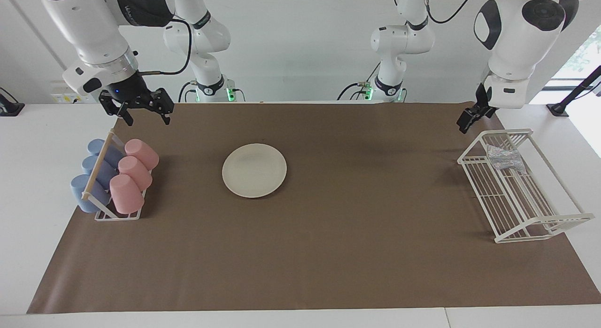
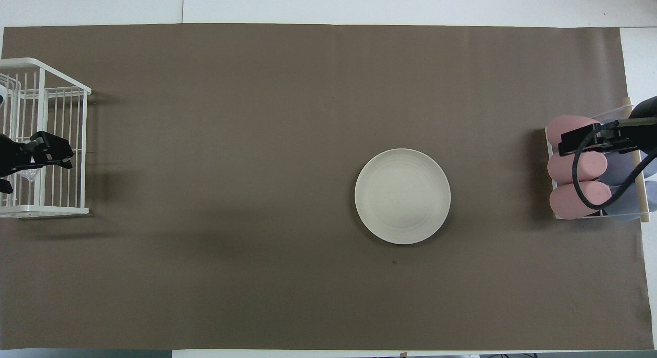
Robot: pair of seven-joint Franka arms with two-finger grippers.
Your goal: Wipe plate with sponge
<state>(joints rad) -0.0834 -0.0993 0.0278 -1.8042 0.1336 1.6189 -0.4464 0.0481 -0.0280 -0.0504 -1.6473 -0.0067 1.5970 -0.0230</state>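
You can make out only one bit of lettering: white letters on the dark band of the right arm (image 1: 141, 8), at about eleven o'clock in the facing view. They are too small to read as a word. You will find no label, number or sign that can be read on anything lying on the table.

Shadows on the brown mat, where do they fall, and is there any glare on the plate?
Facing view: soft shadow beside the white wire rack; the plate is matte, no glare. Overhead view: a broad faint shadow near the rack; a thin dark edge under the plate.
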